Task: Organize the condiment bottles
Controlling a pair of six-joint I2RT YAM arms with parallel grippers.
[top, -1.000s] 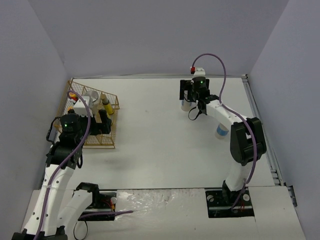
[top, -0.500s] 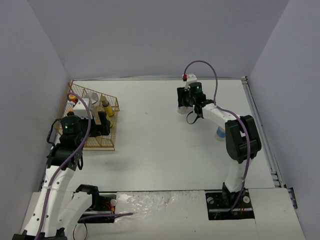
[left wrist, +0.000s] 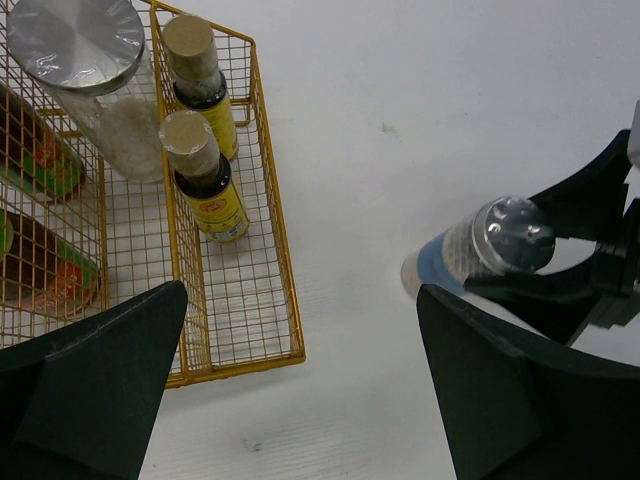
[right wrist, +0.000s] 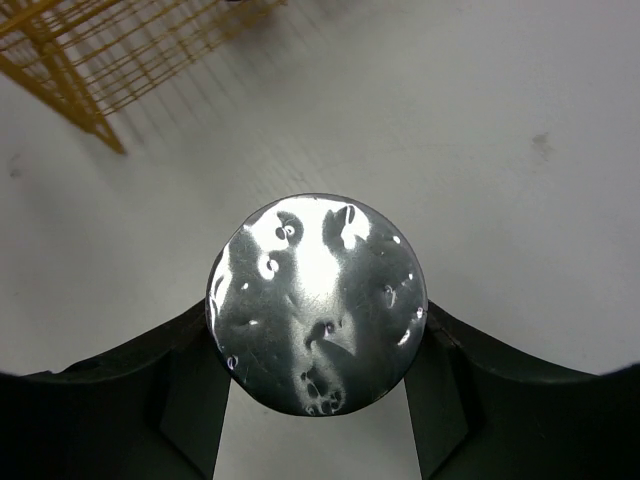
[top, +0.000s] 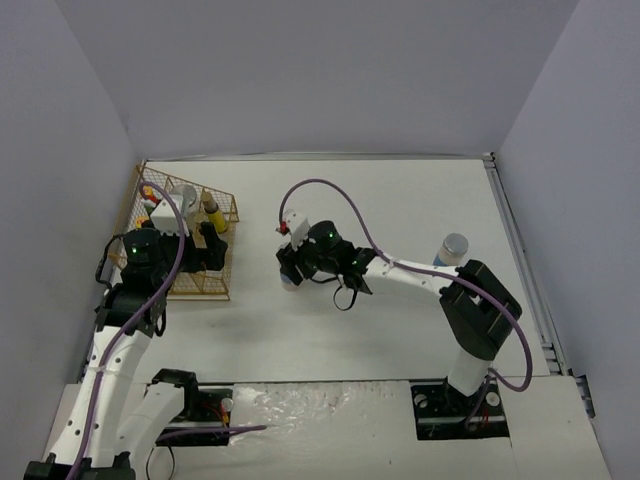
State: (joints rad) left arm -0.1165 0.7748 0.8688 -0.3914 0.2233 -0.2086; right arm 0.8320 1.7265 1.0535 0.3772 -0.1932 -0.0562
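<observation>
Nearest, abt mid-width on the white table (top: 330, 335), R gripper (top: 290, 268) is closed partway onto the gripped jar (left wrist: 470, 255), a pale one w/ silver lid and blue band. R wrist view shows both black fingers (right wrist: 190, 375) snug vs its sides just below the lid, nothing else btwn them. Can't tell if its base is on the table or off it. It sits right of the gold wire rack (top: 195, 288), apart from it, not inside. A bit farther and to the left, L gripper (left wrist: 300, 295) hangs over the rack's right side, jaws spread wide, holding nothing. At abt that same depth but well off to the right, near the table's right edge, a loose jar (top: 455, 247) stands alone, upright, silver lid up. Inside the rack, left side: near sauce bottle (left wrist: 50, 270) and far sauce bottle (left wrist: 35, 150), green-red labels, both standing upright, partly cut off by the frame edge in L wrist view. Narrow right compartment: near dark bottle (left wrist: 205, 180) and far dark bottle (left wrist: 195, 65), upright, yellow labels, tan caps, one behind the other, close, but whether touching is unclear. Just left of the far one, across the wire divider, the rack jar (left wrist: 80, 60) stands upright w/ silver lid, toward the rack's far end.
</observation>
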